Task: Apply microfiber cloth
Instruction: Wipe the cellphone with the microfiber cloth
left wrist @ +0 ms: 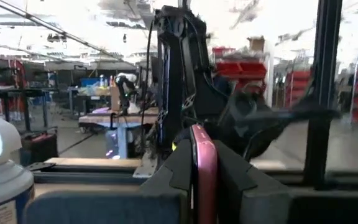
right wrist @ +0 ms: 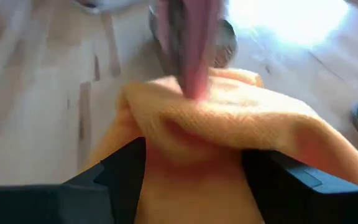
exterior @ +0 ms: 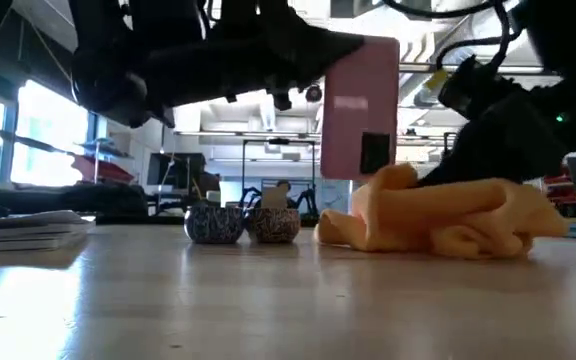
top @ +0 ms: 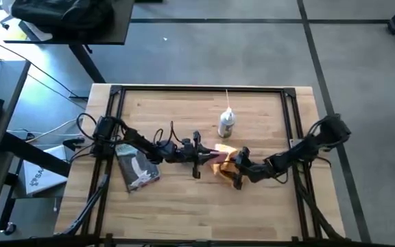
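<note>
High view: the cloth (top: pixel 223 162) is seen bunched on the bench (top: pixel 184 213) just in front of the white bottle (top: pixel 226 123), and every other place here is given from that cloth. The left gripper (top: pixel 199 155) is met just to its left, its jaws clamped on a thin pink slab (exterior: pixel 358 108), perhaps a phone, which is held upright on edge above the cloth's left end, as the low view shows. The right gripper (right wrist: pixel 191 155) is found on the cloth's right side, and in the right wrist view a fold of the orange fabric is seen bulging up between its two jaws, and the jaws are judged to be wide apart. Whether slab and cloth touch cannot be told for certain, though in that view the slab's lower edge is seen at or just over the top fold. For the step to be done well, a thick fold should be pinched and pressed flat against the slab's face while the slab is held steady, and the wipe should be drawn along the face rather than dabbed. Two small patterned tins (exterior: pixel 243 223) are seen behind the cloth, and a grey-and-white packet (top: pixel 137 167) lies well to its left.
</note>
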Controlling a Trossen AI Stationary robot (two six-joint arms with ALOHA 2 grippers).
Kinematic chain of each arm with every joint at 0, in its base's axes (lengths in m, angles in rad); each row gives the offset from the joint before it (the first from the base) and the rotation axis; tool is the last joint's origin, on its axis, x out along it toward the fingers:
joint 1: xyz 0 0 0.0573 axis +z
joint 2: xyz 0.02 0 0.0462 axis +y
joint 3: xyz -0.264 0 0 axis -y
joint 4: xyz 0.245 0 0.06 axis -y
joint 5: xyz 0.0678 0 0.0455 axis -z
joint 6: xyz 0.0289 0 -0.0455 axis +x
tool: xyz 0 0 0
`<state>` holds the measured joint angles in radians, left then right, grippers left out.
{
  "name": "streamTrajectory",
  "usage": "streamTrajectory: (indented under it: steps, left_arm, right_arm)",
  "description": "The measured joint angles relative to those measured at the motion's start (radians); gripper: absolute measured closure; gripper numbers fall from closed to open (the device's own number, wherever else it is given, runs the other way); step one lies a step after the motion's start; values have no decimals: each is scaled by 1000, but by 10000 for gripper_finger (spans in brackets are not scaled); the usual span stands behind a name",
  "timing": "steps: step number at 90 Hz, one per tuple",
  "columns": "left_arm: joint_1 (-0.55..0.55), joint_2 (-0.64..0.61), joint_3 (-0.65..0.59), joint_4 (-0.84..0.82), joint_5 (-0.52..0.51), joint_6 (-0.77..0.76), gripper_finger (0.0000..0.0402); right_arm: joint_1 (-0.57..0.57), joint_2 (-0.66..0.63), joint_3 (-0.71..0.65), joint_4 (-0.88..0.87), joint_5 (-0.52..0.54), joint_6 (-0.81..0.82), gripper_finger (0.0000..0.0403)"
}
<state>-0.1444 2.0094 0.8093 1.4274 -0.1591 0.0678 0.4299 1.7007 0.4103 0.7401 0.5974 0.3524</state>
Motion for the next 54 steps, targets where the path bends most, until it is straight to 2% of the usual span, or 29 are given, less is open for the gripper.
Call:
streamTrajectory:
  steps: [12,32,41,54]
  left_arm:
    - [1,0,0,-30,1,22,389]
    - [1,0,0,-24,70,16,389]
    - [0,0,0,-17,76,16,389]
    - [1,0,0,-12,75,15,388]
  right_arm:
    - [-7,35,0,123,1,-70,171]
    - [-9,35,0,295,4,-170,177]
    - [-21,35,0,289,-16,-173,202]
    - [-33,35,0,265,-62,-170,263]
